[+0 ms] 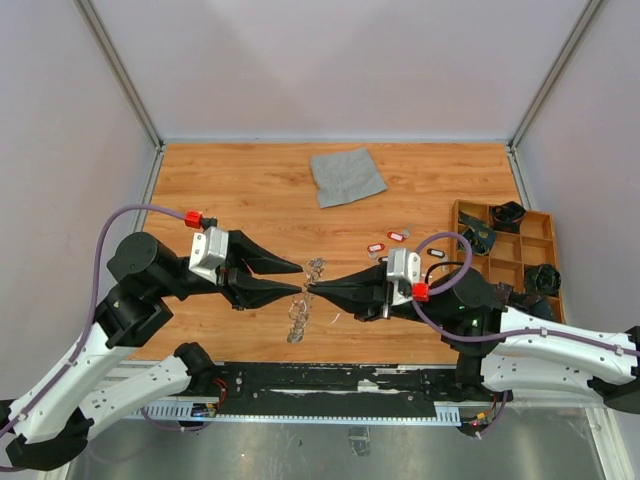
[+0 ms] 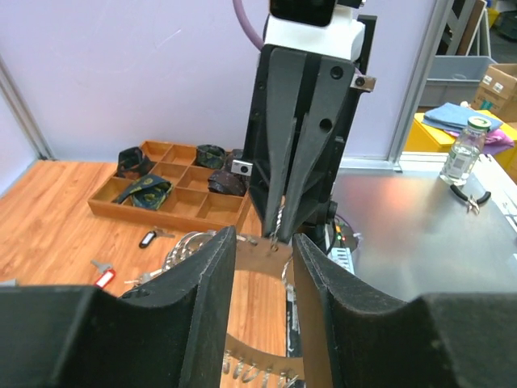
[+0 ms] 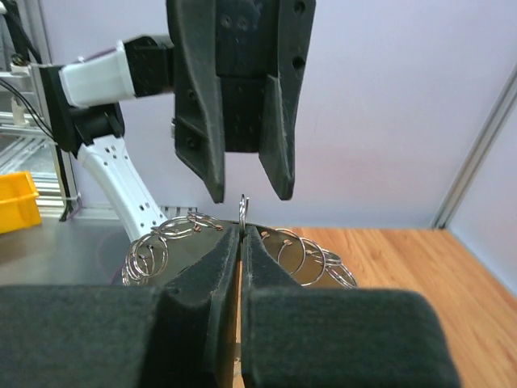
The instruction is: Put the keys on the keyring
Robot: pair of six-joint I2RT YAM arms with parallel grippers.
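While the right gripper (image 1: pixel 311 289) is clenched on the keyring (image 1: pixel 298 315), the left gripper (image 1: pixel 300 278) faces it released, just beside it, near the front edge of the desk (image 1: pixel 250 190).

Left hand (image 1: pixel 301 279) and right hand (image 1: pixel 309 290) tip to tip at keyring (image 1: pixel 297 322); bench (image 1: pixel 240 190) open behind, tray (image 1: pixel 536 226) blocks far right.

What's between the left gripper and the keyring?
Nothing visible. The left gripper is open and faces the keyring with its fingertips almost touching it. The right gripper is shut on the ring's edge just below.
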